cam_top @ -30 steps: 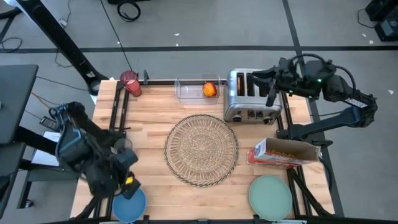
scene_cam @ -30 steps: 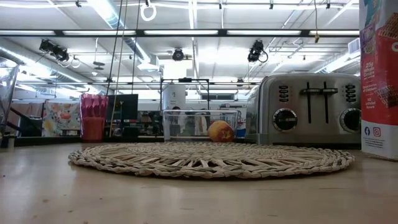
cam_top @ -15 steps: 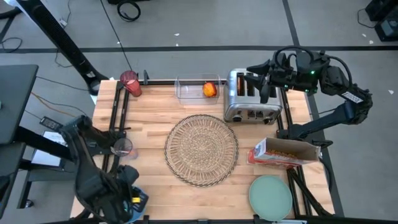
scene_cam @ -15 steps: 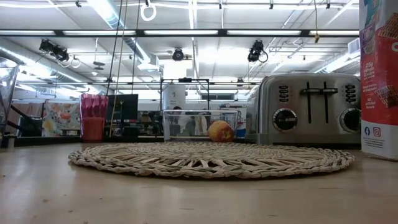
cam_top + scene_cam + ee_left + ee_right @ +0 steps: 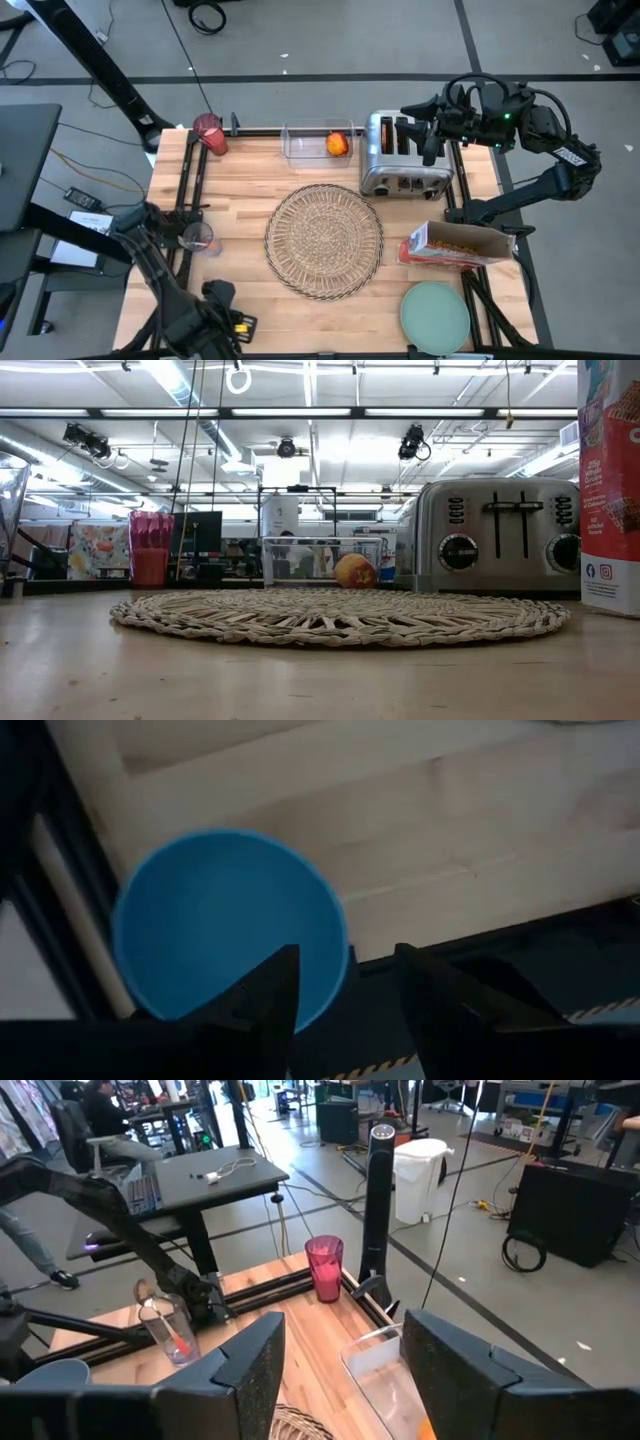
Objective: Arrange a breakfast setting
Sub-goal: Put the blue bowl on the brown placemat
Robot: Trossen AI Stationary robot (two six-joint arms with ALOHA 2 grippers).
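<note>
The round wicker placemat [image 5: 324,240] lies at the table's middle, and the low view [image 5: 340,618] shows it too. The blue bowl [image 5: 228,920] sits at the near left corner; my left arm hides it from above. My left gripper [image 5: 345,1005] is open above the bowl's rim, one finger over its inside and one beyond it; in the high view [image 5: 226,330] it is at the near edge. The pale green plate [image 5: 435,315] lies near right. The dark red cup [image 5: 210,133] stands far left. The orange-red fruit [image 5: 338,144] lies in a clear box [image 5: 312,142]. The orange-handled spoon stands in a clear glass [image 5: 197,238]. My right gripper [image 5: 412,122] is open above the toaster [image 5: 403,158].
The cardboard cereal box [image 5: 455,245] stands upright at the right, between the toaster and the plate. Black rails run along the table's left and right sides. Bare wood shows around the placemat.
My left gripper has gone toward the table's near edge and now stands over the blue bowl, hiding it in the high view. My right gripper has stayed almost still, over the toaster.
</note>
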